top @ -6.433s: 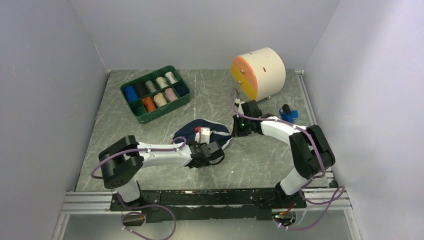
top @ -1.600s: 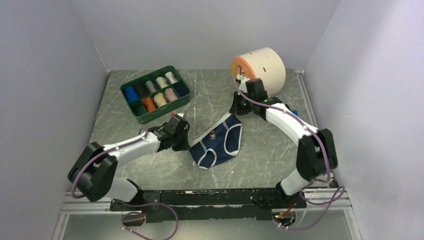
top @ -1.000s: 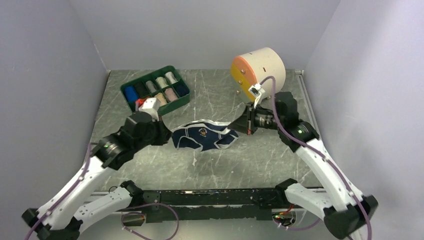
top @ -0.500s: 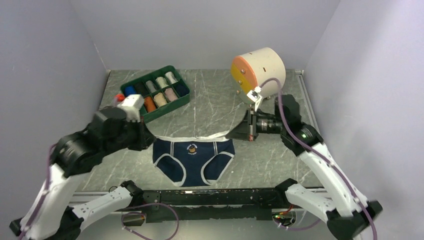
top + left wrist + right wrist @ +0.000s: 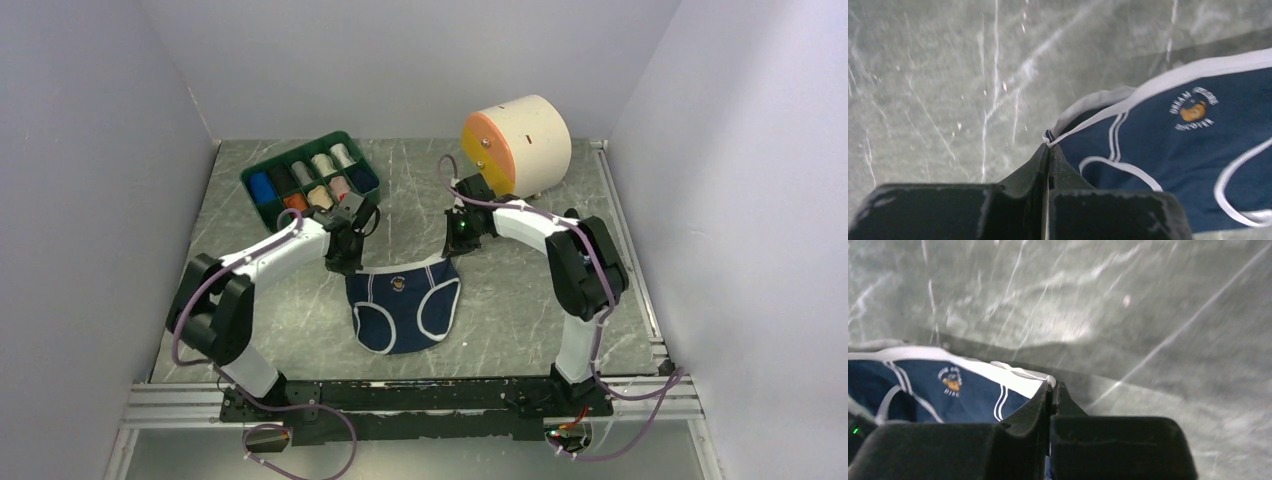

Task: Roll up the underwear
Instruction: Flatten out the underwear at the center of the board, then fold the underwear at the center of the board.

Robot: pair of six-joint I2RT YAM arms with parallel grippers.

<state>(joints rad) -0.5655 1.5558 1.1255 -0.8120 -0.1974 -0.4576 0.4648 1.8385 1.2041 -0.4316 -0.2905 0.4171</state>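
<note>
Navy blue underwear (image 5: 403, 305) with white trim and a small chest logo is held spread just over the middle of the table, waistband toward the back. My left gripper (image 5: 349, 266) is shut on the waistband's left corner, and my right gripper (image 5: 454, 252) is shut on its right corner. In the left wrist view the pinched corner pokes out at the fingertips (image 5: 1049, 146), with the underwear (image 5: 1168, 150) stretching away to the right. From the right wrist camera the white waistband corner sits between the tips of the gripper (image 5: 1052, 385), and the underwear (image 5: 933, 390) runs off to the left.
A green tray (image 5: 293, 232) with several cloth rolls stands at the back left, just behind my left arm. A cream drum with an orange and yellow face (image 5: 515, 143) sits at the back right, behind my right arm.
Both arms have come down from a raised hold. The underwear, which hung stretched between the grippers, is now held spread just over the table, with both corners still pinched.
</note>
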